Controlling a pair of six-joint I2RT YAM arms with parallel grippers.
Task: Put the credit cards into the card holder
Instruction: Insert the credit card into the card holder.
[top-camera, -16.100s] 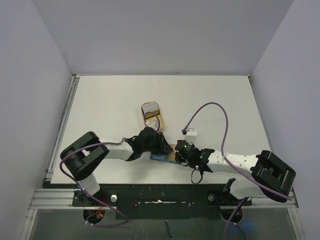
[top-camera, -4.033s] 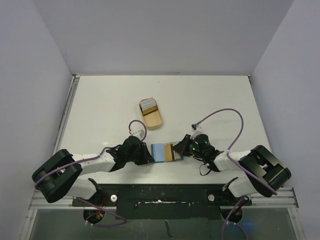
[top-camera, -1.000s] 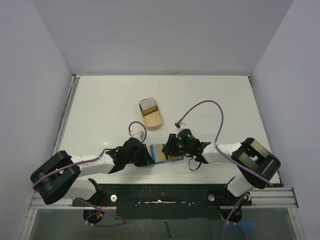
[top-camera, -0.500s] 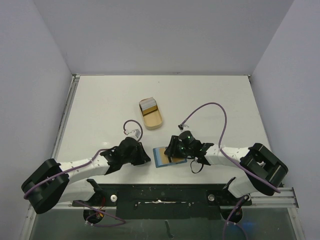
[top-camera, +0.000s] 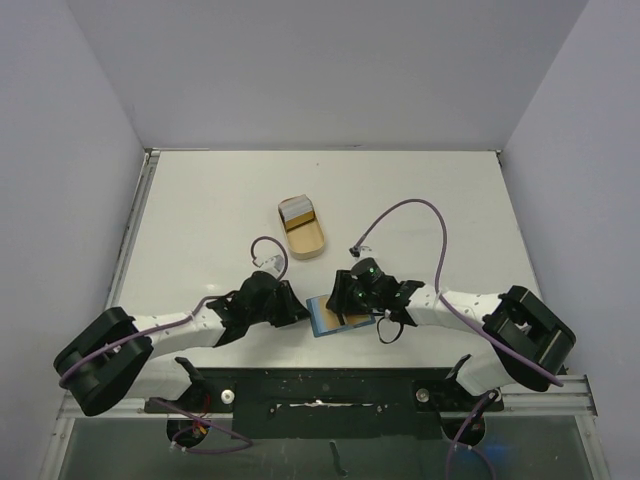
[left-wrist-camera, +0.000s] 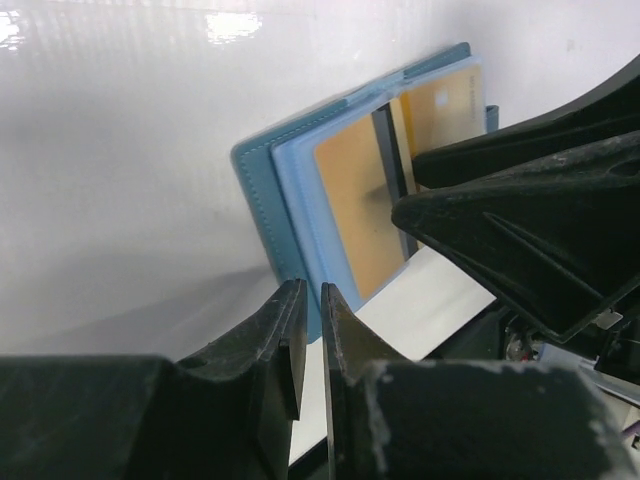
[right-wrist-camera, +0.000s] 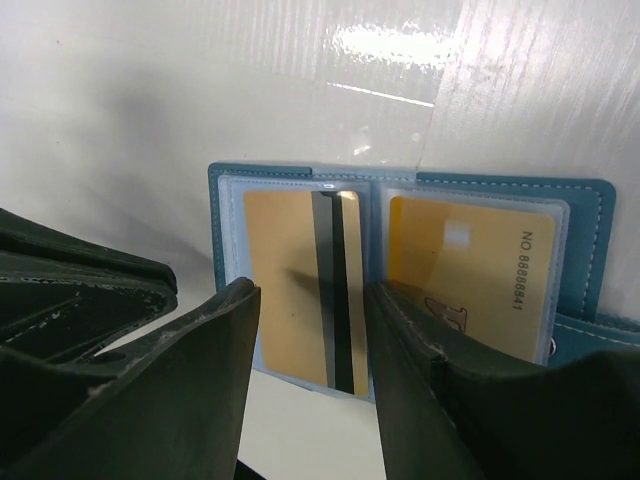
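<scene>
Resolving wrist-only: credit cards (right-wrist-camera: 470, 270) seemingly inside card holder (right-wrist-camera: 592, 255).

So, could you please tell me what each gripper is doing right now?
Left gripper: closed, holding nothing, apparently touching the teal-blue folding card holder at its edge.
Right gripper: open, holding nothing.

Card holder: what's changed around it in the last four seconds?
The right gripper swung left over the teal-blue folding card holder, jaws opening. The holder shifted slightly nearer and turned. The left gripper sits empty at its left edge; the tan oblong tray hasn't moved.
</scene>
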